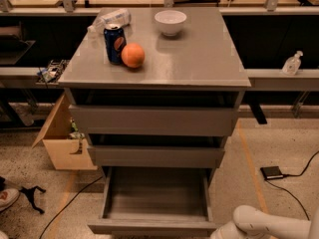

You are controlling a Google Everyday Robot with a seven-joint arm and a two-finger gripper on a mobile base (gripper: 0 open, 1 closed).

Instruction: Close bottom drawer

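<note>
Bench: grey bench [199,59] carrying a can [114,44], an orange [133,55] and a bowl [170,22]; speckled floor [279,148].
Arm: white arm [264,224], low at right, reaching left.
Bottom drawer [154,226]: pulled out, just left of the arm's end.
Gripper: past the lower edge; state cannot be told.

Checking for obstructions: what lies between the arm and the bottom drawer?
Nothing shows in the camera view; the arm sits beside the bottom drawer, gripper out of frame.
</note>
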